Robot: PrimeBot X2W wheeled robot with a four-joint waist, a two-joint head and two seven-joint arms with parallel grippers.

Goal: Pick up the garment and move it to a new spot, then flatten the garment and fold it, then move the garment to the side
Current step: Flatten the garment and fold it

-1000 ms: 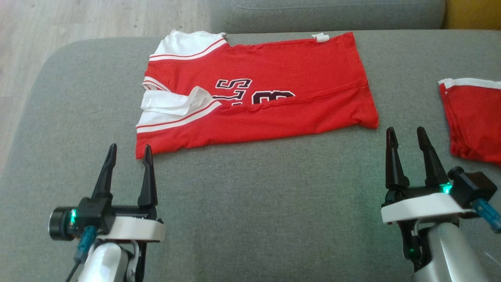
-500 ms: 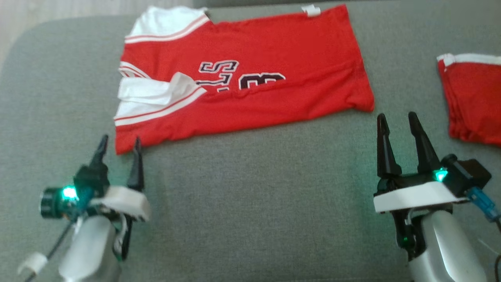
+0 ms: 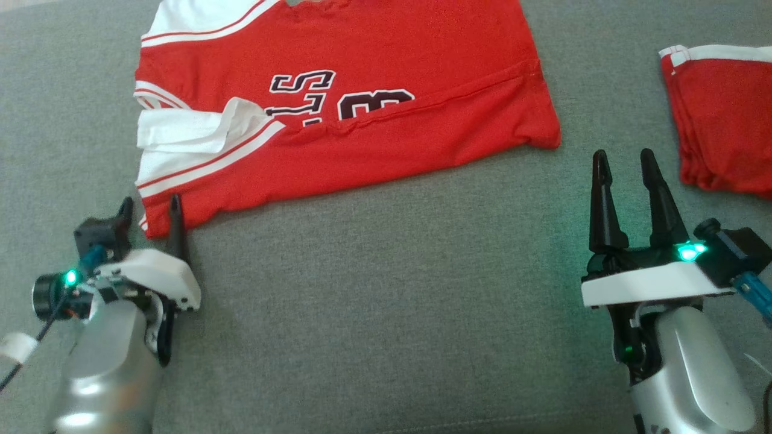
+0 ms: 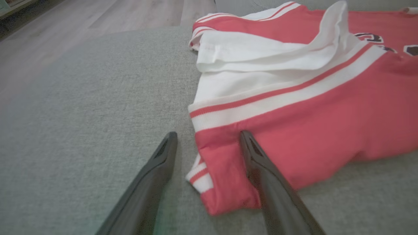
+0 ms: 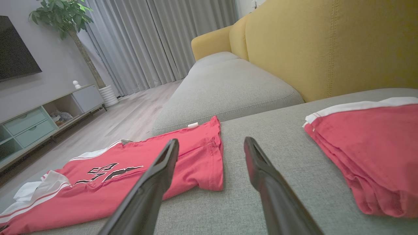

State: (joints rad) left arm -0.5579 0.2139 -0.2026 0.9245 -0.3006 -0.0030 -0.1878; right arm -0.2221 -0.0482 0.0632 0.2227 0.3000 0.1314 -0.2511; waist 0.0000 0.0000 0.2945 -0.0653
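The garment (image 3: 386, 138), a red jersey with white sleeves and dark lettering, lies folded lengthwise on the grey sofa cushion (image 3: 386, 301). My left gripper (image 3: 151, 205) is open at its near-left corner. In the left wrist view the garment (image 4: 310, 124) has that corner between the fingers of the left gripper (image 4: 208, 135), one finger over the red cloth and the other on the cushion. My right gripper (image 3: 623, 158) is open and empty, just right of the garment's near-right corner. The right wrist view shows the right gripper (image 5: 211, 140) above the cushion, with the garment (image 5: 98, 189) to its left.
A second folded red cloth (image 3: 724, 120) with a white band lies at the right, close to my right gripper, and shows again as the red cloth (image 5: 369, 147). A yellow backrest (image 5: 326, 45) rises behind it. Wooden floor (image 4: 81, 29) lies beyond the cushion's left edge.
The head camera has tilted down, so the whole picture shifted. My left gripper has reached forward and dipped to straddle the garment's near-left corner. The right gripper has hardly moved.
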